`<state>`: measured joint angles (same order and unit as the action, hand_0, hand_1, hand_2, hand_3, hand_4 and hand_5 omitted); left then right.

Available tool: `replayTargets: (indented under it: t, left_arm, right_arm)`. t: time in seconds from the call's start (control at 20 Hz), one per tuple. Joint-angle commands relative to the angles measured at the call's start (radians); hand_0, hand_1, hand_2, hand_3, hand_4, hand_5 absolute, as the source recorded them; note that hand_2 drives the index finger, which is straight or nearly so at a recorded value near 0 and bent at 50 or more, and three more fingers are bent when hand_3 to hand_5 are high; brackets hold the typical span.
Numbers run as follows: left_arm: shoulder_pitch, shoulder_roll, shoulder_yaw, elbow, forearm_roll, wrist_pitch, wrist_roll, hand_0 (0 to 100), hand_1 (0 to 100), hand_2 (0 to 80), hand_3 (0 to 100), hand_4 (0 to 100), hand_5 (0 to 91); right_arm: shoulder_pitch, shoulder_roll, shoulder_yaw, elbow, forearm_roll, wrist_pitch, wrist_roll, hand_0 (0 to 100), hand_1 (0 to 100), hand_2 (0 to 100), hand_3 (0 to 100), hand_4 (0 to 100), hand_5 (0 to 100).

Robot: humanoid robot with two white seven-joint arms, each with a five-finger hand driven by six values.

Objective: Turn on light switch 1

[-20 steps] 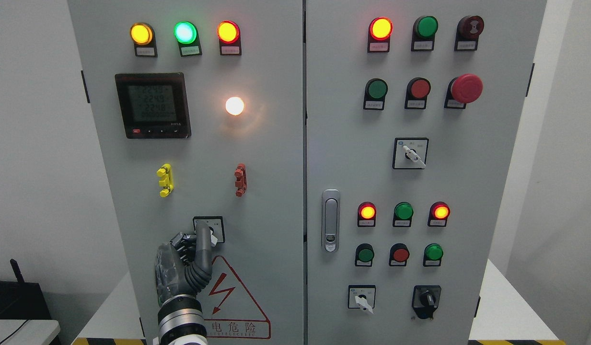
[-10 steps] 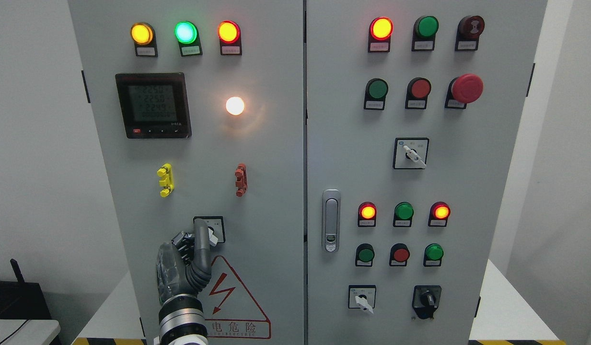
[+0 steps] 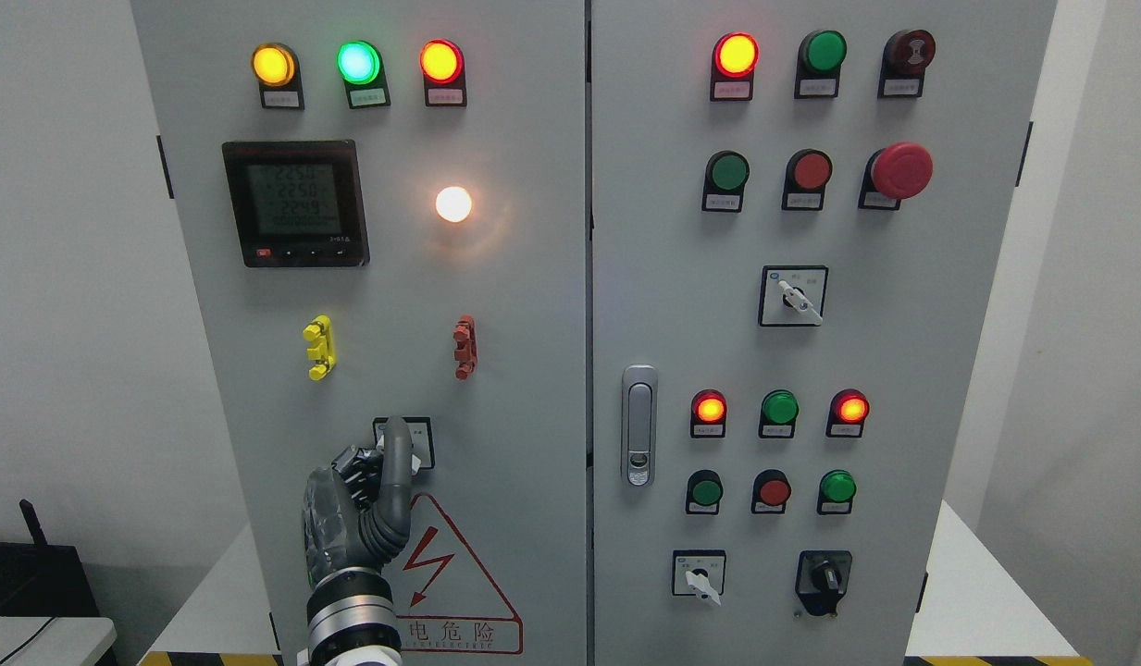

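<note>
Low on the left cabinet door: light switch 1 (image 3: 405, 442), a small rotary selector on a square plate, sits just above the red lightning warning triangle (image 3: 445, 578).
Hand state: the left hand (image 3: 362, 504) comes up from the bottom edge; one finger is stretched straight up, the others are curled in, and it holds nothing that can be seen.
Switch and hand: the stretched fingertip (image 3: 399, 430) lies over the switch plate and hides most of its knob; real contact cannot be told.
Lamp: a white bulb (image 3: 453, 203) glows in the upper part of the left door, above and right of the switch.
Around on the left door: a yellow clip (image 3: 319, 347) and a red clip (image 3: 465, 347) above the switch, a digital meter (image 3: 295, 203) toward the upper left, and amber, green and red pilot lights along the top edge.
Right door: a latch handle (image 3: 638, 425) near its left edge, rows of green and red push buttons, a red mushroom stop button (image 3: 899, 170), and three further selector switches.
Right hand: out of sight.
</note>
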<state>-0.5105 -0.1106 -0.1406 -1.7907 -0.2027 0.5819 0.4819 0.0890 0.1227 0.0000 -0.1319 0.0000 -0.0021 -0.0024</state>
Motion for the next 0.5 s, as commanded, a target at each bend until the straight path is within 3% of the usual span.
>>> replayTargets:
  t: [0.0,0.45]
  left_arm:
    - [0.003,-0.003,0.000,-0.002,0.000,-0.001,0.000,19,22,59.5,95,94,86.3]
    - [0.010,-0.003,0.000,-0.009,0.000,-0.002,0.000,18,23,59.7,95,94,86.3]
  right_arm:
    - [0.000,0.000,0.020,0.000,-0.026,0.001,0.001,12,39,0,0,0,0]
    - [0.000,0.000,0.020,0.000,-0.026,0.001,0.001,12,39,0,0,0,0]
